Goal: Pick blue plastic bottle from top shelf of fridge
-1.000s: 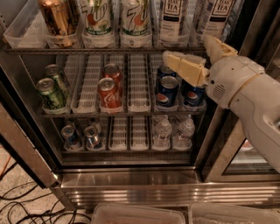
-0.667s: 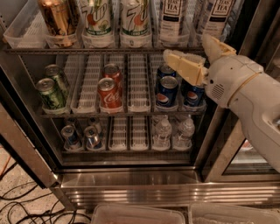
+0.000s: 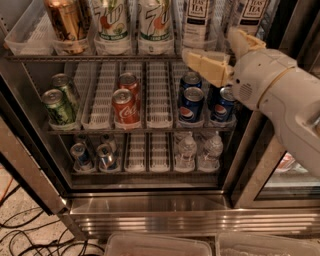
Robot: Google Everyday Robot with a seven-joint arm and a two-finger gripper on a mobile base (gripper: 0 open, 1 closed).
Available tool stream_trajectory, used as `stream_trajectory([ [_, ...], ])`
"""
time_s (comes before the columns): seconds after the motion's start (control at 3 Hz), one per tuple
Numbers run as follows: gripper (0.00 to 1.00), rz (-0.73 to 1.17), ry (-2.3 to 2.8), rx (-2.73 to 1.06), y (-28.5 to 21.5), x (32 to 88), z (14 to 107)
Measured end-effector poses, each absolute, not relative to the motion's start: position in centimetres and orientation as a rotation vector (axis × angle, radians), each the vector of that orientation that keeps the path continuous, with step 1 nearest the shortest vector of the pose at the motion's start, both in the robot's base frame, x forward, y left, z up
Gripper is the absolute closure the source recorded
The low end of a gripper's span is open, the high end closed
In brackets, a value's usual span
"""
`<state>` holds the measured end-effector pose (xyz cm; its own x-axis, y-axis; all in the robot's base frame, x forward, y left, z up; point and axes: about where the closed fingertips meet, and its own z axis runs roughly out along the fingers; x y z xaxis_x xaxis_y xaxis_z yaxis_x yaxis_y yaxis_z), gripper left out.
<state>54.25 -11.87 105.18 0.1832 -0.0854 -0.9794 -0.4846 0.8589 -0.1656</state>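
Note:
The fridge [image 3: 150,210] stands open in front of me, with a steel base and racks of drinks. On the top shelf [image 3: 100,58], two "Teas' Tea" plastic bottles stand at the right, one [image 3: 196,20] left of the other [image 3: 252,12]; their caps are cut off by the top edge. My gripper [image 3: 210,45] is open and empty. It sits in front of the shelf's right part, level with the bottoms of the bottles. One cream finger [image 3: 205,65] lies below the left bottle. The other finger [image 3: 245,40] lies near the right bottle.
Two 7UP bottles [image 3: 112,25] and a gold can [image 3: 67,22] share the top shelf. Green cans [image 3: 59,106], Coke cans [image 3: 125,106] and Pepsi cans [image 3: 191,102] fill the middle rack. Small water bottles [image 3: 187,150] stand below. Cables [image 3: 20,225] lie on the floor at left.
My gripper has risen slightly toward the top shelf's edge. The bottles and cans have not moved.

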Motion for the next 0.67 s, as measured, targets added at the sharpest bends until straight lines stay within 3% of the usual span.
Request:
stream_trajectory([
  [0.67, 0.25, 0.325, 1.368, -0.546, -10.0, 57.0, 105.8],
])
